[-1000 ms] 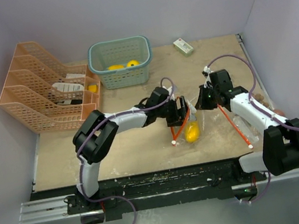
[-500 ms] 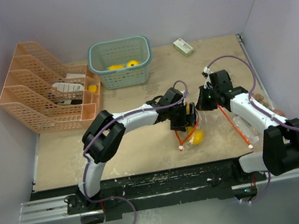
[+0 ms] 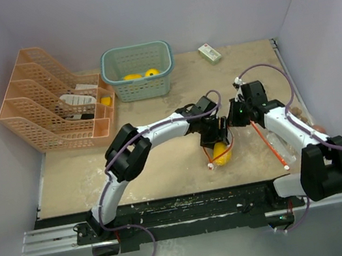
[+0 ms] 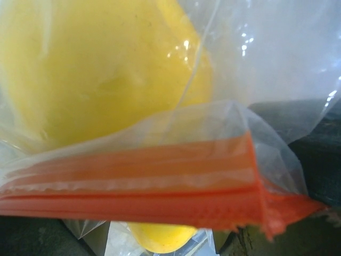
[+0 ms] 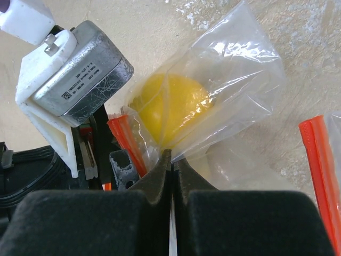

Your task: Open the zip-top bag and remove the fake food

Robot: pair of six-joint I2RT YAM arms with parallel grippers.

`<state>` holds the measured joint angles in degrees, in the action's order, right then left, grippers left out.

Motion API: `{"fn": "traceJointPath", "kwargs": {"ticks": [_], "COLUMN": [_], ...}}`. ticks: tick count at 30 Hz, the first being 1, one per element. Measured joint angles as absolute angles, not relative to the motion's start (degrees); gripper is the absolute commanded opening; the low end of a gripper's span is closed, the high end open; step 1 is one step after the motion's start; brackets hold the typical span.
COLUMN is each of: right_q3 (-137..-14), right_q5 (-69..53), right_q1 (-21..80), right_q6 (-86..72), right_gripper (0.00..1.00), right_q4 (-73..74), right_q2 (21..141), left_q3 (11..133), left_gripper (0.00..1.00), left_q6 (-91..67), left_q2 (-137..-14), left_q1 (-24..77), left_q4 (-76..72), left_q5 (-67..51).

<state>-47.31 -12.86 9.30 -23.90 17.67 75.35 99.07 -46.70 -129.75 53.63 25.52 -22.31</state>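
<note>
Two grippers meet over one zip-top bag (image 3: 218, 157) in the overhead view. The left gripper (image 3: 215, 139) sits right on top of it, and its jaws are partly open. The right gripper (image 3: 231, 117) is just beside.

From the left wrist, the yellow fake food (image 4: 96, 80) fills the frame behind clear film, with the orange zip strip (image 4: 133, 186) directly below.

From the right wrist, closed fingers (image 5: 156, 180) pinch the bag's film, with the fake food just ahead. The print on a silver module's label (image 5: 80, 88) is too small to read.
</note>
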Motion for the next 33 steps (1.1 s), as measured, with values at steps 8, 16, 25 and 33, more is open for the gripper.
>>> {"fn": "traceJointPath", "kwargs": {"ticks": [8,16,25,33], "right_q3": [-46.3,-46.1,-46.1,-46.1], "right_q5": [-13.1,-13.8,-16.6,-18.0], "right_q1": [9.5,9.8,10.2,10.8], "right_q6": [-23.9,-24.0,-24.6,-25.3], "right_gripper": [0.00,0.00,0.00,0.00], "right_q4": [17.3,16.7,15.2,14.5], "right_q2": [74.5,74.6,74.7,74.7], "left_q3": [91.1,81.4,81.4,78.6], "left_gripper": [0.36,0.38,0.40,0.40], "left_q6": [-47.1,-46.4,-44.8,-45.3], "left_q2": [-124.9,-113.3,-106.1,-105.4], "left_q1": [52.4,45.3,41.6,40.0], "left_q4": [23.2,27.9,30.3,30.3], "left_q5": [-22.1,-16.8,-13.5,-12.2]}}
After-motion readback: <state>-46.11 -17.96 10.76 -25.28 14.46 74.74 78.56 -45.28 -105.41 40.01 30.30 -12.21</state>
